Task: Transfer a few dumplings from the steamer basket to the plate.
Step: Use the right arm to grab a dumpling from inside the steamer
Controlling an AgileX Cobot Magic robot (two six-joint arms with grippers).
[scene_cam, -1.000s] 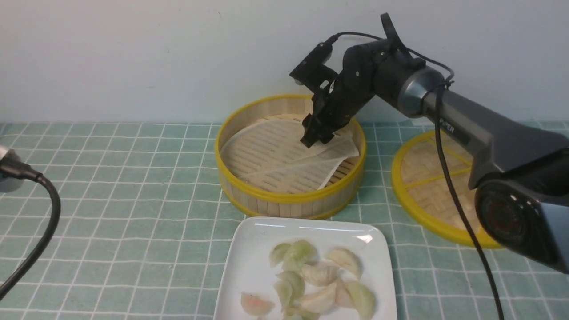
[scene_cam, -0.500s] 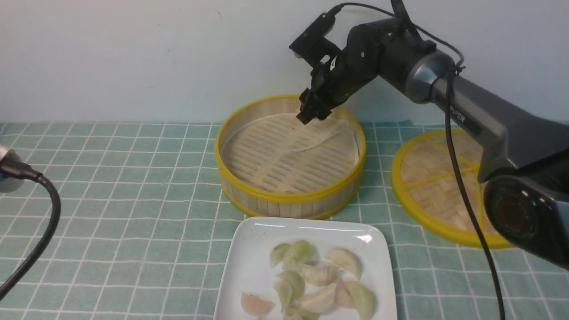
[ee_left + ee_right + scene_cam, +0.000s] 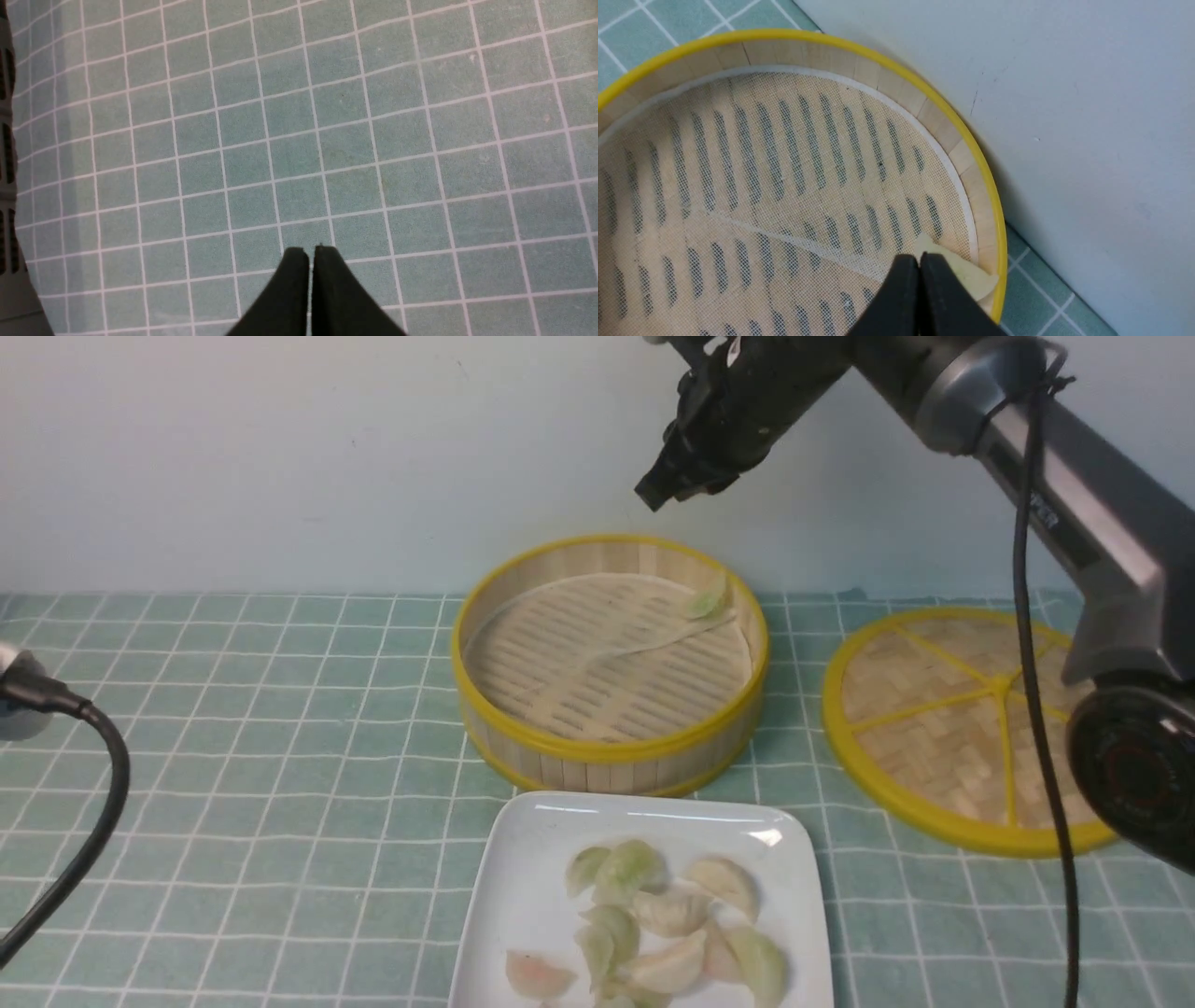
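Note:
The steamer basket [image 3: 607, 751] stands at the table's middle back, its pale liner sheet [image 3: 597, 653] lying flat with one crease. One pale green dumpling [image 3: 708, 600] lies against its far right wall; it also shows in the right wrist view [image 3: 976, 277]. My right gripper [image 3: 658, 495] hangs high above the basket's far side, shut and empty; the right wrist view [image 3: 920, 256] shows its jaws pressed together above that dumpling. The white plate [image 3: 523, 859] in front of the basket holds several dumplings [image 3: 667, 915]. My left gripper [image 3: 310, 252] is shut and empty over bare tablecloth.
A flat woven disc with yellow rim and spokes [image 3: 971, 709] lies right of the basket. A black cable [image 3: 93, 803] from the left arm hangs at the far left. A pale wall stands close behind the basket. The cloth is green checked.
My right gripper has risen from inside the basket to well above it. The liner, lifted and folded a second ago, now lies flat, and the dumpling by the far wall shows.

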